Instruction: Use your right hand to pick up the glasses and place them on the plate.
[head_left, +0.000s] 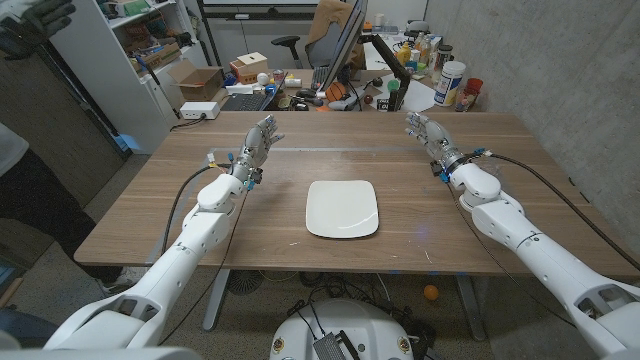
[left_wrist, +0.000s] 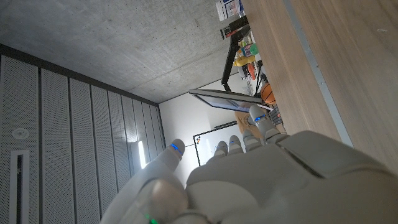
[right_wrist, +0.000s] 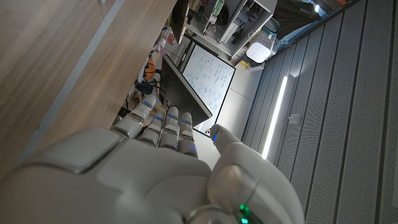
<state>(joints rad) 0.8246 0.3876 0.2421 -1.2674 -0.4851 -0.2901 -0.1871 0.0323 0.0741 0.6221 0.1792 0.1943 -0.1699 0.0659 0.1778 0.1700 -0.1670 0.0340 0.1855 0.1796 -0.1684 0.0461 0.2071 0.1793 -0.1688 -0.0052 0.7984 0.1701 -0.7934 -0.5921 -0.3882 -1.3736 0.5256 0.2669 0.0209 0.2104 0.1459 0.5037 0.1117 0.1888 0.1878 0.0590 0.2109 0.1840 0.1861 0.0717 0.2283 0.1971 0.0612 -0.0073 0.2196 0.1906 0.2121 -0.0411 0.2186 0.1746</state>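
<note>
A brown wooden table (head_left: 400, 170) with a pale strip running across its far part carries a white, square, rounded-corner plate (head_left: 342, 208) near the middle of its front half. The left hand (head_left: 257, 144) stands at the table's left side and the right hand (head_left: 427, 133) at its right side, each well apart from the plate, fingers extended, apart and holding nothing. Beyond the far edge lie cluttered desks, a cardboard box (head_left: 197, 83), a grey office chair (head_left: 325, 35) and a white shelving unit (head_left: 105, 50). The wrist views show a concrete wall (left_wrist: 124, 43) and a grey panelled ceiling (right_wrist: 348, 93).
</note>
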